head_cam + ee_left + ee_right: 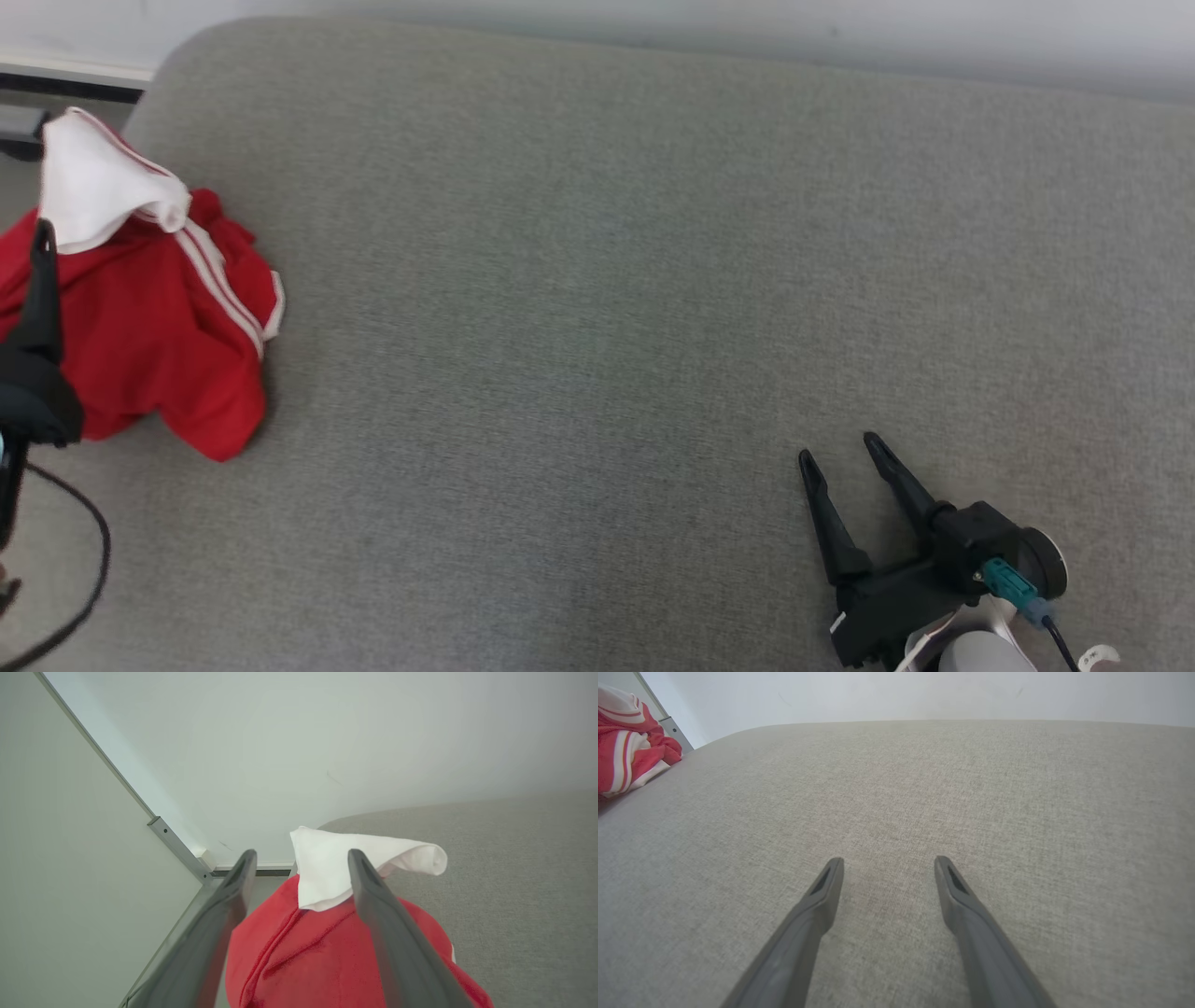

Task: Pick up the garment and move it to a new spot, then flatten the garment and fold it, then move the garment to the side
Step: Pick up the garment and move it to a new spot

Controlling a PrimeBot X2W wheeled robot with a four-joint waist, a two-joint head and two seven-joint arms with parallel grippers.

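The garment [159, 336] is a crumpled red piece with white stripes and a white section sticking up on top, bunched at the far left of the grey padded surface [597, 280]. In the left wrist view my left gripper [301, 858] is open, its two fingers spread either side of the garment [303, 952] and slightly above it, holding nothing. In the head view one of its dark fingers [39, 299] lies over the red cloth. My right gripper [838, 448] rests open and empty at the lower right, far from the garment [626, 760], its fingers [888, 860] over bare fabric.
The garment lies close to the surface's rounded left corner, with floor and a metal rail [177, 847] beyond it. A pale wall runs along the back edge. A black cable [93, 560] loops at the lower left. Wide bare grey fabric spans the middle and right.
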